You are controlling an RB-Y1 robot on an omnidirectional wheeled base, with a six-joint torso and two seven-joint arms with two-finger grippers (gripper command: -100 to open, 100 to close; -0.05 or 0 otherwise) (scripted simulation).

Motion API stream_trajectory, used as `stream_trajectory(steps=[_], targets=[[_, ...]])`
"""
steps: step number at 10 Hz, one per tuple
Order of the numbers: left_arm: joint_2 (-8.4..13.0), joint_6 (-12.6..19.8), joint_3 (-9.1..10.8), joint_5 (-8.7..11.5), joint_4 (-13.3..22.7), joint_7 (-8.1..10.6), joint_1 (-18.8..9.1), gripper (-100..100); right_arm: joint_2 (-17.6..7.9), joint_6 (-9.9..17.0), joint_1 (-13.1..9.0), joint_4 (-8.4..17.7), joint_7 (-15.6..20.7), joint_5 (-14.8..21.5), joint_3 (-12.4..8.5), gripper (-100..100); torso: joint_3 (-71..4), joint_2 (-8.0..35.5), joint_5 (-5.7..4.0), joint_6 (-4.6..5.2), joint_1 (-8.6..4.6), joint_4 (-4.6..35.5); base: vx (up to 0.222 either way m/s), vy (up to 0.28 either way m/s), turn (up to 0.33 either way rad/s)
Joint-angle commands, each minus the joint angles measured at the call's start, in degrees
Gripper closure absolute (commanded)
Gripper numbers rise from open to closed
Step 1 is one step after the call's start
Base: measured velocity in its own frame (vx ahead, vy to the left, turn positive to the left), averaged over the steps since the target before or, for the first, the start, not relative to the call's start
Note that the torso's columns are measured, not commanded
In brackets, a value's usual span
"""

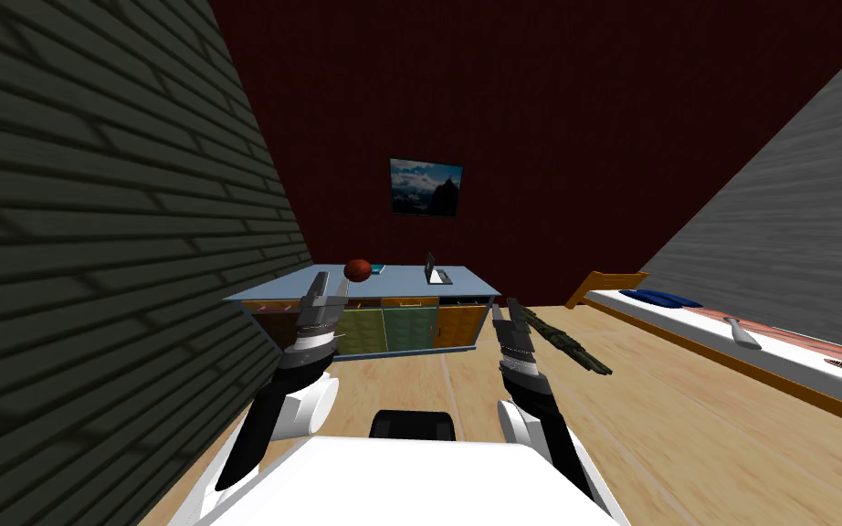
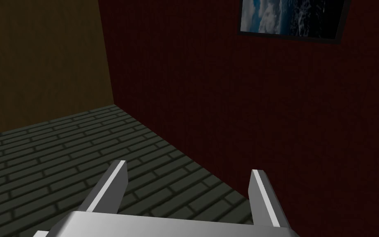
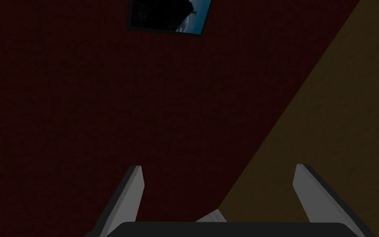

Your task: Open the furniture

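Dark brick wall (image 1: 90,228): runs close along your left side.
Left gripper (image 1: 331,283): raised ahead of you, fingers spread apart, empty.
Cabinet (image 1: 410,331): stands ahead against the dark red wall. It has a blue-grey top, and its green and orange doors sit flush and shut. It is well apart from both grippers, with bare wood floor (image 1: 428,383) between.
Right gripper (image 1: 504,310): raised, fingers spread apart, empty.
Long dark object (image 1: 567,347): on the floor, to the right of that gripper.
Bed (image 1: 739,365): its wooden edge bounds your right.

dark red wall (image 1: 547,110), wooden floor (image 1: 666,429), bed (image 1: 675,318)
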Motion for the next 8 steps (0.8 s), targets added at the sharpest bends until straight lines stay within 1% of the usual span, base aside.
stream_trajectory(steps=[1, 3, 8], targets=[[0.00, 0.00, 0.00, 0.00, 0.00, 0.00, 0.00, 0, 0.00, 0.00, 0.00, 0.00, 0.00, 0.00, 0.00, 0, -4.67, 2.32, 0.00, 0.00, 0.00, 2.35, 0.000, 0.000, 0.000], [0.00, 0.00, 0.00, 0.00, -0.01, 0.00, 0.00, 0, 0.00, 0.00, 0.00, -0.01, 0.00, 0.00, 0.00, 0, -20.14, 10.03, 0.00, 0.00, 0.00, 10.06, 0.000, 0.000, 0.000], [0.00, 0.00, 0.00, 0.00, -0.02, 0.00, 0.00, 0, 0.00, -0.01, 0.00, -0.02, 0.00, 0.00, 0.00, 0, -62.27, 31.16, 0.00, 0.00, 0.00, 31.14, 0.000, 0.000, 0.000]])
